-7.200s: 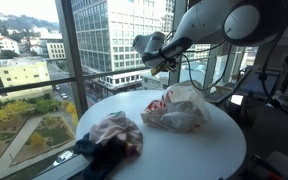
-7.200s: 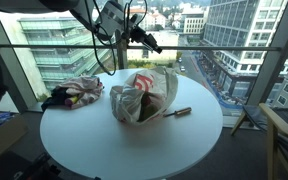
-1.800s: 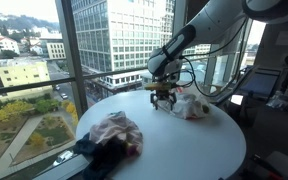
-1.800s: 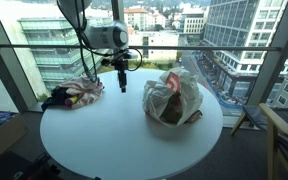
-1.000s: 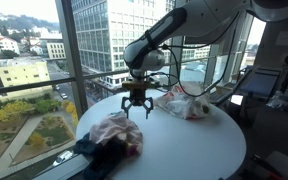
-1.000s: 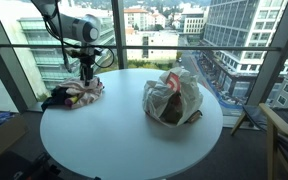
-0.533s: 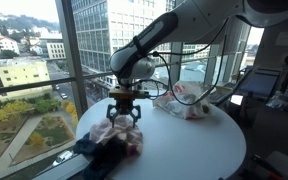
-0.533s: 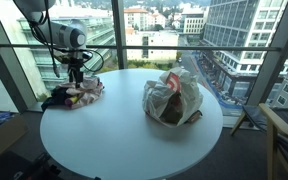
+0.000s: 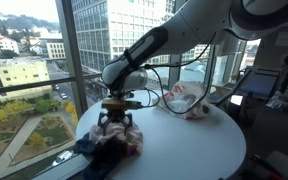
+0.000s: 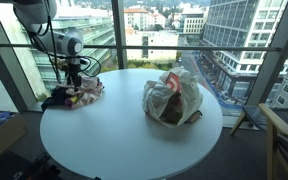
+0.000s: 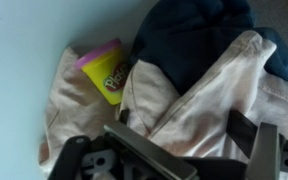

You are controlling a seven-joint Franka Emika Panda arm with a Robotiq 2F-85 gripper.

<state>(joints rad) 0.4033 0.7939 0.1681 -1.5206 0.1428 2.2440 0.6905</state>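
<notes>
My gripper point(image 9: 115, 121) hangs open, pointing down, right over a heap of clothes point(image 9: 117, 137) at the table's edge by the window. Its fingers sit at the top of the heap point(image 10: 74, 96), and I cannot tell whether they touch it. In the wrist view the gripper point(image 11: 179, 136) straddles a pale pink cloth point(image 11: 209, 95), with nothing pinched between the jaws. A dark blue garment point(image 11: 194, 30) lies beyond the pink cloth. A yellow tub with a pink lid point(image 11: 106, 70) pokes out beside them.
A crumpled white plastic bag with red print point(image 9: 187, 100) point(image 10: 171, 97) stands on the far half of the round white table point(image 10: 134, 140). Window glass and its frame point(image 9: 67, 60) run close behind the clothes. A chair point(image 10: 284, 135) stands off the table's side.
The arm has swung away from the plastic bag across the table and come down over the clothes heap. The jaws have opened wide.
</notes>
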